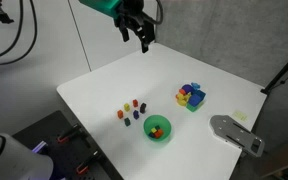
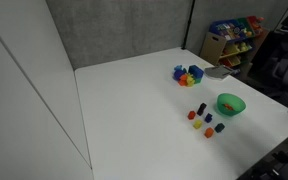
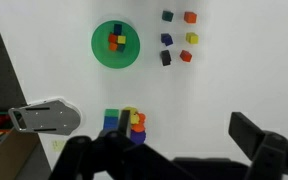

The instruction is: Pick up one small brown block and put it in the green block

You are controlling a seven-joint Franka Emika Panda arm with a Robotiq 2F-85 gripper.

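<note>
The green block, a shallow round bright-green bowl (image 3: 101,52), shows in both exterior views (image 1: 165,133) (image 2: 234,106) and holds a few tiny coloured blocks (image 3: 118,41). Beside it lie several small loose blocks (image 3: 179,38) (image 1: 132,110) (image 2: 202,118): red, yellow, dark blue and dark ones. One dark block (image 3: 166,58) may be the brown one; the colour is hard to tell. My gripper (image 1: 136,32) (image 3: 174,140) is open and empty, high above the table's far side, away from the blocks. It is out of view in an exterior view.
A blue-yellow-orange clump of blocks (image 3: 127,122) (image 1: 191,96) (image 2: 187,74) stands near the bowl. A flat grey metal piece (image 3: 44,117) (image 1: 236,133) lies at the table edge. A shelf with colourful boxes (image 2: 234,35) stands beyond the white table (image 1: 104,85).
</note>
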